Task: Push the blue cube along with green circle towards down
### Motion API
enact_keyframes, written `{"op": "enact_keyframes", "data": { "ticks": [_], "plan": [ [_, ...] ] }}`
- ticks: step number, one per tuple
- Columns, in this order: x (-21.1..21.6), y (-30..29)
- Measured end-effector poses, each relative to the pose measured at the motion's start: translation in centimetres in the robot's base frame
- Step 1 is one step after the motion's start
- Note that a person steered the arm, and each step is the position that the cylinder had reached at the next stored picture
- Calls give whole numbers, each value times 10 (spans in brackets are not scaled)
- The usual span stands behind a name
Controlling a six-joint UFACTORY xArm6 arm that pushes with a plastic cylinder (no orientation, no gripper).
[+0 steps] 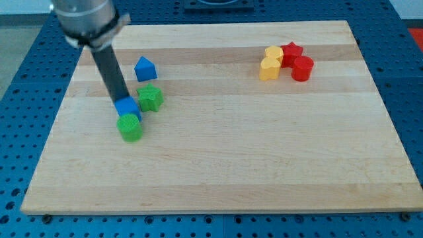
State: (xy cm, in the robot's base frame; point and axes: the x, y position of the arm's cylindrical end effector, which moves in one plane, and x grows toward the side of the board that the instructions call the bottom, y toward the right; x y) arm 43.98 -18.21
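While my tip (121, 101) touches the blue cube (128, 108) at its 11 o'clock edge, the green circle (130, 127) sits against the cube at 6 o'clock, left on the table (225, 158); a green star (151, 98) lies at 2 o'clock. No fingers exist to judge.

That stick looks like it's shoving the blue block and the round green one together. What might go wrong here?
1. The green circle sits slightly to the view's right of my tip, so it may slip sideways off the blue cube.
2. The green star nearly touches the cube's right side and might get dragged along.
3. Pushed too far, both could near the wooden board's bottom edge.
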Motion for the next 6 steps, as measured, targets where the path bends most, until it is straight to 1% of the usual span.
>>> {"op": "enact_keyframes", "data": {
  "ticks": [1,3,4,5,6],
  "plan": [
    [4,0],
    [-25,-7],
    [27,-25],
    [55,-25],
    [68,-9]
  ]
}}
